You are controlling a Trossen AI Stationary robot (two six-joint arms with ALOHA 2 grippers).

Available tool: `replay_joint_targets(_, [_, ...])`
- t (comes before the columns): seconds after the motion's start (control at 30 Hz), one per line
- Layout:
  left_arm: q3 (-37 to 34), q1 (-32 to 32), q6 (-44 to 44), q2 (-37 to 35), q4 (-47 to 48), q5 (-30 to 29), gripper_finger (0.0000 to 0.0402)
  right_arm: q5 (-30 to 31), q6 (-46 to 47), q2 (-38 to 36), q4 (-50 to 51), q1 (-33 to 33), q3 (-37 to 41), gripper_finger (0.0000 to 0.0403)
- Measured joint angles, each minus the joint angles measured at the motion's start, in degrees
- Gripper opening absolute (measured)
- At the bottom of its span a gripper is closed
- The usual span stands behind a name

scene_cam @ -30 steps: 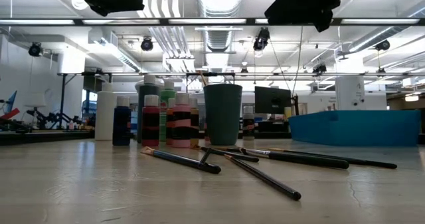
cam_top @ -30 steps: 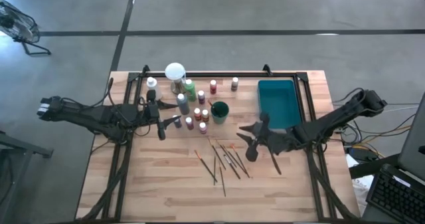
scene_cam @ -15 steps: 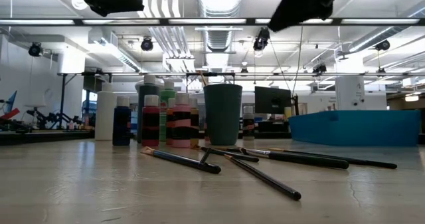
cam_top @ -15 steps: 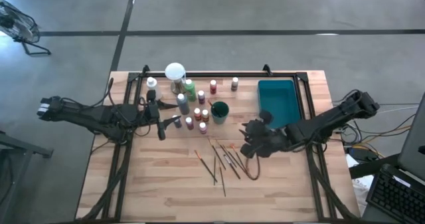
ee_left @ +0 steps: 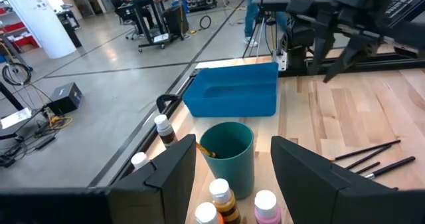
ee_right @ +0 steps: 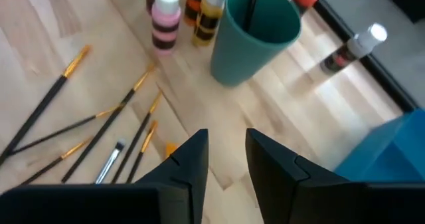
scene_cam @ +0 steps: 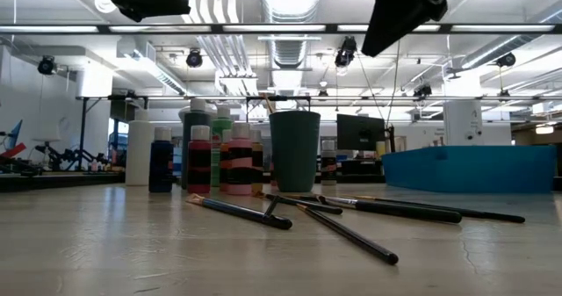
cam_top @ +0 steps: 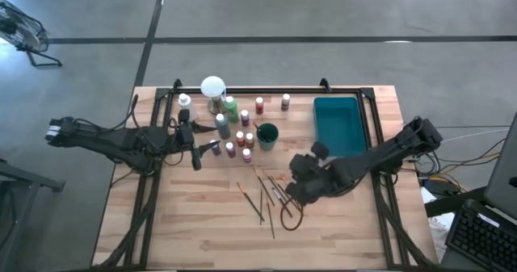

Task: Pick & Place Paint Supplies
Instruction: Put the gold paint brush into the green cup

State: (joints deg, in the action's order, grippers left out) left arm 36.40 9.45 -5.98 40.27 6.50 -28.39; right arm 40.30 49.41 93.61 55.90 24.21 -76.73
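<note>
The right gripper (cam_top: 297, 193) hangs with its fingers a little apart and empty over the brushes (cam_top: 269, 193) lying on the table (cam_top: 178, 223), while the left gripper (cam_top: 208, 148) waits open beside the paint bottles (cam_top: 237, 135) and green cup (cam_top: 267, 135).

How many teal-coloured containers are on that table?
2. A round cup stands near the middle of the table, right beside the paint bottles. A rectangular tray lies toward the right edge, apart from them. None seem hidden.
</note>
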Motion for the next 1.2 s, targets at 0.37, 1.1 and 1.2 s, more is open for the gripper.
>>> replay_joint_targets(0.37, [0.0,0.0,-1.1,0.0,0.0,0.0,0.0202,-2.2,6.0,0.5,-2.7,2.0,1.7,0.0091])
replay_joint_targets(1.1, [0.0,0.0,0.5,0.0,0.0,0.0,0.0202,-3.2,11.9,4.2,-3.2,0.3,1.9,0.0141])
replay_joint_targets(1.2, [0.0,0.0,0.6,0.2,0.1,0.0,0.0202,-3.6,13.3,4.8,-3.9,0.0,2.0,0.0130])
